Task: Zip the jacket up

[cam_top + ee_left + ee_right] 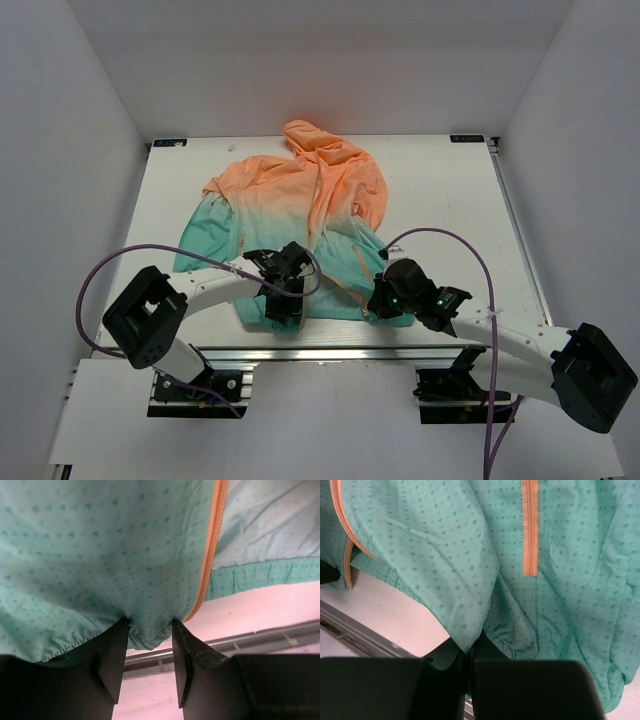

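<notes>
A jacket (300, 210) is lying spread on a white table (440, 190), seen from above. Its peach-orange hood is pointing toward the far edge. Its teal hem is lying along the near edge, just in front of the two arm bases. The colour is fading from orange at the shoulders to teal lower down.

The left gripper (283, 300) is sitting at the hem, left of the jacket's middle. In the left wrist view its two dark fingers (112, 665) are standing apart with a clear gap between them. A small bulge of gathered hem is sagging into that gap and touching both tips, and nothing is being pinched. An orange zipper (209, 555) is running down the fabric just right of the fingers and ending at the hem. Below the hem, the table edge and a metal rail (225, 642) are showing.

The right gripper (378, 298) is sitting at the hem's right part, well apart from the left one. In the right wrist view its fingers are pressing together with only a thin slit between them. A fold of teal hem is running down into that slit, so it is gripping the jacket. A short orange strip (530, 527) is lying on the fabric above it.

Purple cables (100, 275) are looping over both arms.
</notes>
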